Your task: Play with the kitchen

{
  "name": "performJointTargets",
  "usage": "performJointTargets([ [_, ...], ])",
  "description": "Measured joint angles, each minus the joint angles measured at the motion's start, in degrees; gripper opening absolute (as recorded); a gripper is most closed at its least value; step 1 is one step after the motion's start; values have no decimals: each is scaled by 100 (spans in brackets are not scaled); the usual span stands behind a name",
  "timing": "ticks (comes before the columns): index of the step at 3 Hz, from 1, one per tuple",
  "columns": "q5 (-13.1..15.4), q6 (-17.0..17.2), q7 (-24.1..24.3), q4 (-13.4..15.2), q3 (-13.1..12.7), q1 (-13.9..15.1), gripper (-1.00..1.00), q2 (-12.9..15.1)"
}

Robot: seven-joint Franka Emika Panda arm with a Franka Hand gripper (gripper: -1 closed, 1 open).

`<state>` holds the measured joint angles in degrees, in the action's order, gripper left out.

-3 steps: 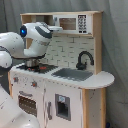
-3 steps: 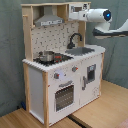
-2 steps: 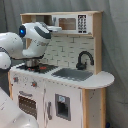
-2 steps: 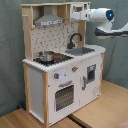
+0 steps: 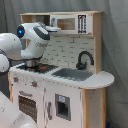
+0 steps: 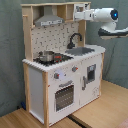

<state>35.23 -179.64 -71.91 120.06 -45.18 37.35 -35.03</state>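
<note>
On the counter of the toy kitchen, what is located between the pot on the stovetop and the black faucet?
In the second exterior view, only bare stovetop and the near edge of the sink lie between the pot and the faucet; nothing else stands there.

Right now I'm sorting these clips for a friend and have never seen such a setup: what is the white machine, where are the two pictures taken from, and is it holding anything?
The white machine is a robot arm, a jointed metal limb. Both pictures come from cameras standing off the arm, looking from different sides at a toy kitchen of white panels and light wood. On its counter are a small metal pot on the stovetop, a sink and a black faucet; below is an oven door with a window. The arm reaches toward the kitchen's upper shelf. Its gripper tip is hidden against the shelf, so I cannot tell whether it holds anything.
</note>
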Motion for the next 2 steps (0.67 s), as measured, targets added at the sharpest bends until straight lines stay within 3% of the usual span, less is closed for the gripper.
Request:
performJointTargets([
  [1,-1,-38,-11,255,320,-339,-100,-190],
  [2,-1,-38,-12,255,321,-339,100,-199],
])
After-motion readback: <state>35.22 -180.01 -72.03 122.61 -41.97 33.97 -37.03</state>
